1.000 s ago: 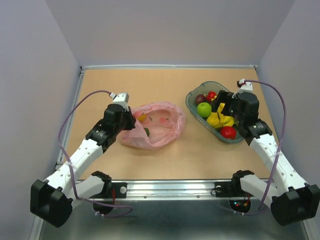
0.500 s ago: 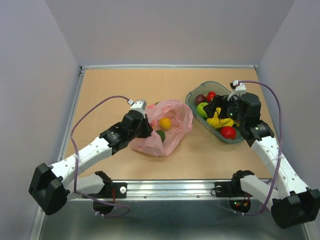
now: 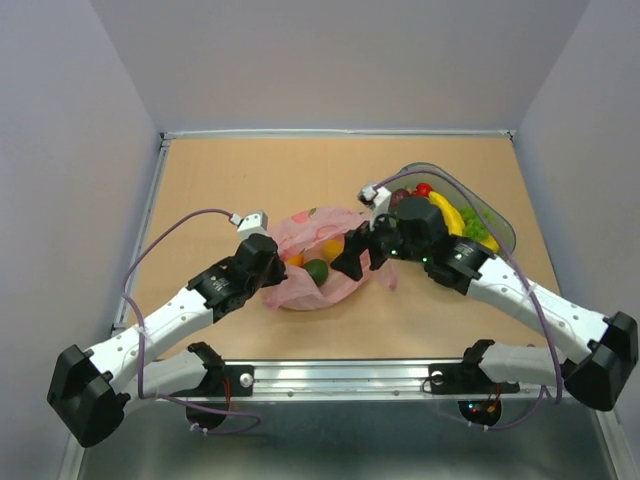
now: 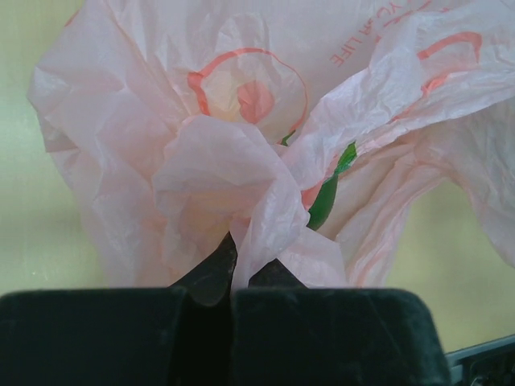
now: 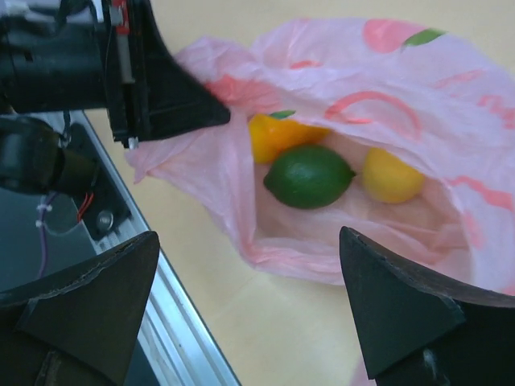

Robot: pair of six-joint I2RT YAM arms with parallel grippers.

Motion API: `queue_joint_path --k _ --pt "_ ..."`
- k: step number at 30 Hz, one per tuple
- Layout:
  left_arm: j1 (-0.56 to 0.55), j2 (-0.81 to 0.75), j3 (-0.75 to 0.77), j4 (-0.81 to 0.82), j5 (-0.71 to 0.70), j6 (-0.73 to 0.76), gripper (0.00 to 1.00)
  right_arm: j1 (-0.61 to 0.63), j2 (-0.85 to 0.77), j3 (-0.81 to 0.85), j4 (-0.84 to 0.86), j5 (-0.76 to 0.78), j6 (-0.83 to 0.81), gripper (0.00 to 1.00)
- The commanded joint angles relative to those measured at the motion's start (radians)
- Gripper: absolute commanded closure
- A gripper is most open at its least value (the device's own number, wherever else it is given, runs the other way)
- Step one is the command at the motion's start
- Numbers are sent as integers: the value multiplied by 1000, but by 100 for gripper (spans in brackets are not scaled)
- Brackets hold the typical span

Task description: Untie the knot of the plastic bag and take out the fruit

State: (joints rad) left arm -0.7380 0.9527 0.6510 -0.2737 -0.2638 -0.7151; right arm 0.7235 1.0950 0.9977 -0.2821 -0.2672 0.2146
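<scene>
The pink plastic bag [image 3: 345,225] lies mid-table with its mouth open; no knot shows. Inside it lie a green lime [image 3: 316,270] and an orange-yellow fruit [image 3: 331,247]. My left gripper [image 3: 272,262] is shut on the bag's left edge; in the left wrist view it [image 4: 233,269] pinches a fold of the pink plastic [image 4: 217,161]. My right gripper [image 3: 357,255] is open and empty at the bag's right side. In the right wrist view it [image 5: 248,241] hovers over the bag's mouth [image 5: 418,88], with the lime [image 5: 308,175], an orange fruit [image 5: 273,133] and a yellow fruit [image 5: 392,174] ahead.
The grey tray [image 3: 440,168] stands at the right rear, holding yellow bananas [image 3: 447,213], green grapes [image 3: 478,225], a red fruit [image 3: 424,188] and a dark purple fruit [image 3: 400,197]. The right arm crosses over the tray's near side. The metal front rail [image 5: 173,322] runs close below the bag.
My right arm has swung left from over the tray to the bag's right side, jaws open. My left gripper has kept its hold on the bag and shifted it a little.
</scene>
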Motion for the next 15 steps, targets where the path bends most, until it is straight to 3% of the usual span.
queue_joint_path --k 1,7,15 --pt "3 -23 15 -53 -75 -12 100 117 97 68 7 137 17 3" --pt "3 -57 10 -81 -57 5 100 165 259 82 40 201 84 6" --pt "3 -97 9 -144 -23 6 100 168 397 36 217 232 201 22"
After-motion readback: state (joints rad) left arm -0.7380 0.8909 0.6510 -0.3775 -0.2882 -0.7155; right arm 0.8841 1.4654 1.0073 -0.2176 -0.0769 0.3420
